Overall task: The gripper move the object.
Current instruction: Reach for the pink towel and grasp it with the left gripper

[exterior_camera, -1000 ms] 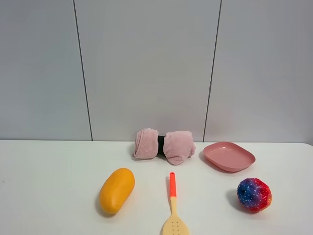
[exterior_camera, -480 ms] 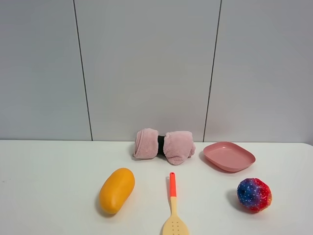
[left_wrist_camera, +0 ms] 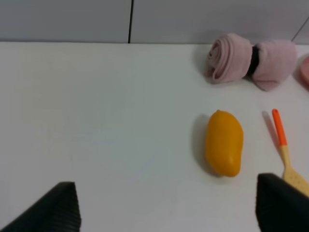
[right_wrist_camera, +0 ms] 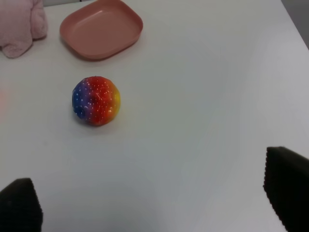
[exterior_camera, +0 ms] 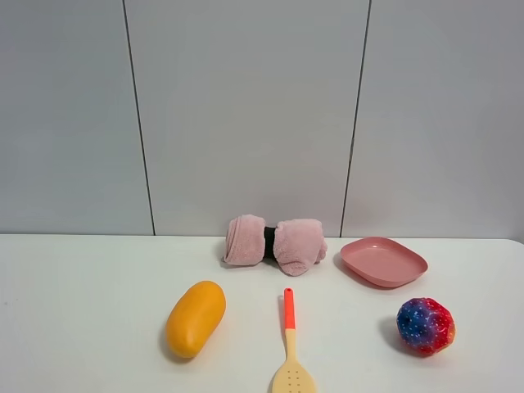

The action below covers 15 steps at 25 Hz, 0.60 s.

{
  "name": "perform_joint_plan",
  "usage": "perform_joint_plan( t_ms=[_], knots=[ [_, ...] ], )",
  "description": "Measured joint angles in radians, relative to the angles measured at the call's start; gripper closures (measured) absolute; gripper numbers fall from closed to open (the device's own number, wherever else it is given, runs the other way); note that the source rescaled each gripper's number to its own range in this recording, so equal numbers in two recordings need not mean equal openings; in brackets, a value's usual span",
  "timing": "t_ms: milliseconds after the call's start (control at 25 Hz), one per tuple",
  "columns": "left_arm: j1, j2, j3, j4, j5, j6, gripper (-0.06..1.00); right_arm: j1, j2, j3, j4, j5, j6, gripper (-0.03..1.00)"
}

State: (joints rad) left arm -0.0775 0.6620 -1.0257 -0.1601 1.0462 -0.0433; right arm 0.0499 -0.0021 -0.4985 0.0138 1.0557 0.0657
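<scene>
The dusty-pink rolled towel point(exterior_camera: 274, 242) with a dark band round its middle lies at the back of the white table, against the wall. It also shows in the left wrist view point(left_wrist_camera: 252, 62), and one end shows in the right wrist view point(right_wrist_camera: 21, 24). Neither arm appears in the exterior high view. My left gripper point(left_wrist_camera: 171, 212) is open and empty, well short of the towel, with its dark fingertips point(left_wrist_camera: 60, 208) wide apart. My right gripper point(right_wrist_camera: 154, 203) is open and empty, with its fingertips point(right_wrist_camera: 287, 186) wide apart over bare table.
An orange oval fruit point(exterior_camera: 195, 318) lies front left of the towel. An orange-handled spatula point(exterior_camera: 289, 348) lies in front of the towel. A smooth pink plate point(exterior_camera: 383, 261) sits to the towel's right, and a multicoloured ball point(exterior_camera: 425, 326) sits in front of the plate.
</scene>
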Motion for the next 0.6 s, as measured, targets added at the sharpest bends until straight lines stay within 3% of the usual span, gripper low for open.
perform_joint_plan(
  t_ms=[120, 200, 400, 600],
  knots=[
    [0.000, 0.207, -0.104, -0.014, -0.004, 0.133, 0.26, 0.000, 0.000, 0.000, 0.000, 0.000, 0.000, -0.03],
    [-0.014, 0.345, -0.179, -0.027, -0.008, 0.273, 0.26, 0.000, 0.000, 0.000, 0.000, 0.000, 0.000, -0.03],
    [-0.191, 0.686, -0.369, -0.022, -0.058, 0.491, 0.26, 0.000, 0.000, 0.000, 0.000, 0.000, 0.000, -0.03],
    [-0.353, 0.965, -0.589, 0.024, -0.087, 0.572, 0.21, 0.000, 0.000, 0.000, 0.000, 0.000, 0.000, -0.03]
  ],
)
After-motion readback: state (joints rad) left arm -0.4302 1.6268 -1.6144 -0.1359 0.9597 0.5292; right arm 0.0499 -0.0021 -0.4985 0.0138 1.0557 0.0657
